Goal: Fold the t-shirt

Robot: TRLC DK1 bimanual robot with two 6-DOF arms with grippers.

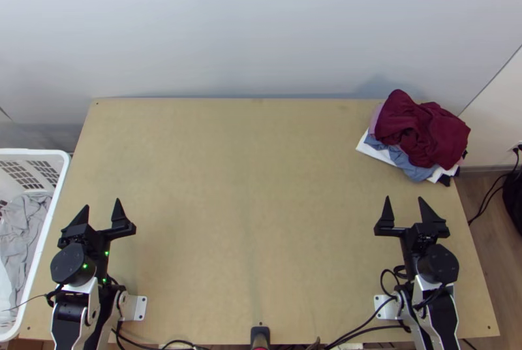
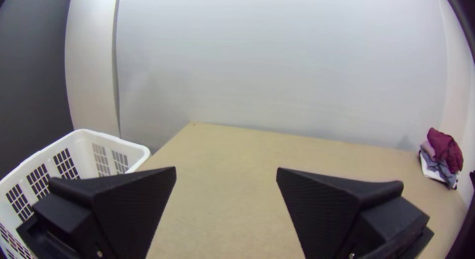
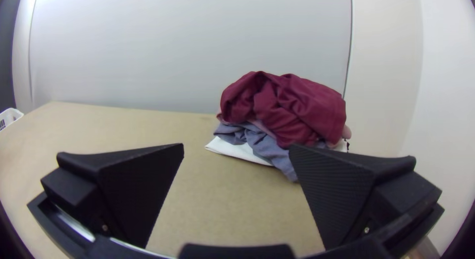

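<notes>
One broad, rectangular light wooden table (image 1: 248,187), running back to a pale wall (image 1: 261,30). At its left side, a white plastic laundry basket (image 1: 48,219) with slotted walls; inside, rumpled light grey cloth (image 1: 25,219), loosely bunched.

Far right corner of the table: mixed heap of fabric. On top, deep maroon cloth (image 1: 424,125), bunched, with thick folds. Under it, blue-grey cloth (image 1: 408,164), crumpled, and a bit of dusty pink cloth (image 1: 376,115) at the side. Lowest, flat white cloth (image 1: 375,153), a straight edge jutting out towards the table's middle. Which piece is the t-shirt cannot be told; cloth lies both in this heap and in the basket.

Left gripper (image 1: 102,203): above the near left of the table, near the basket, flat black fingers spread wide, bare wood seen between them. Right gripper (image 1: 404,198): above the near right, on the near side of the heap and apart from it, its fingers likewise spread wide.

Smallest: thin black cables (image 1: 365,320) by the near edge.
</notes>
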